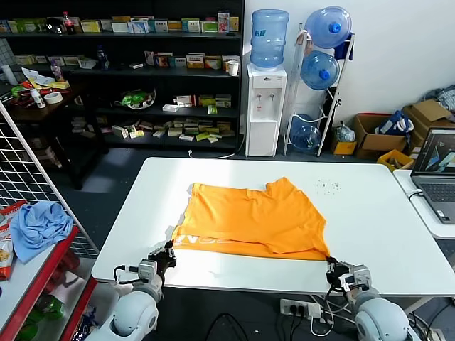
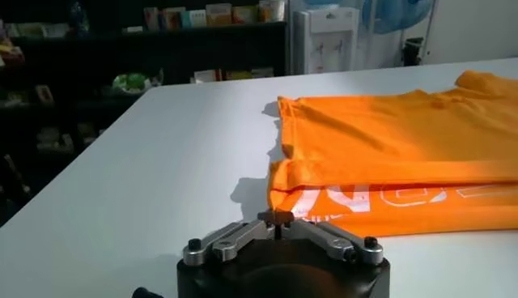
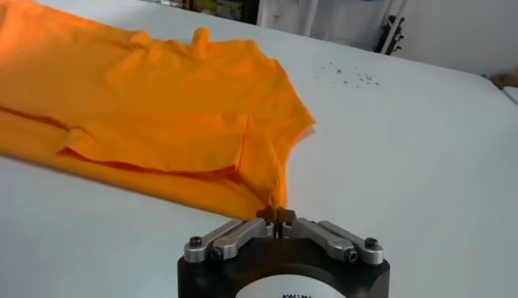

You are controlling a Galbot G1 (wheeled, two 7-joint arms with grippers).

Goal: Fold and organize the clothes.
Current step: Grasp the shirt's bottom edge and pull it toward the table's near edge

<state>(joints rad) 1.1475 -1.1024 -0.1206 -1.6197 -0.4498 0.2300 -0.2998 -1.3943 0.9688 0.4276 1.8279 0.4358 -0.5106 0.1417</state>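
Observation:
The clothes are one bright orange T-shirt (image 1: 256, 217) lying flat on the white table (image 1: 377, 213), its near part doubled over so white lettering shows along the front strip. My left gripper (image 1: 169, 250) is at the shirt's near left corner and is closing on that corner (image 2: 277, 217). At the near right corner my right gripper (image 1: 330, 264) is shut on a pinch of orange fabric (image 3: 275, 214). The left wrist view shows the T-shirt (image 2: 388, 154) spreading away from the jaws. In the right wrist view the T-shirt (image 3: 162, 113) lies with a sleeve folded inward.
A light blue cloth (image 1: 39, 224) lies on the red shelf at the left, beside a wire grid. A laptop (image 1: 441, 163) stands on a side table at the right. Small dark specks (image 1: 327, 187) dot the table behind the shirt. Shelves and a water dispenser (image 1: 264, 106) stand beyond.

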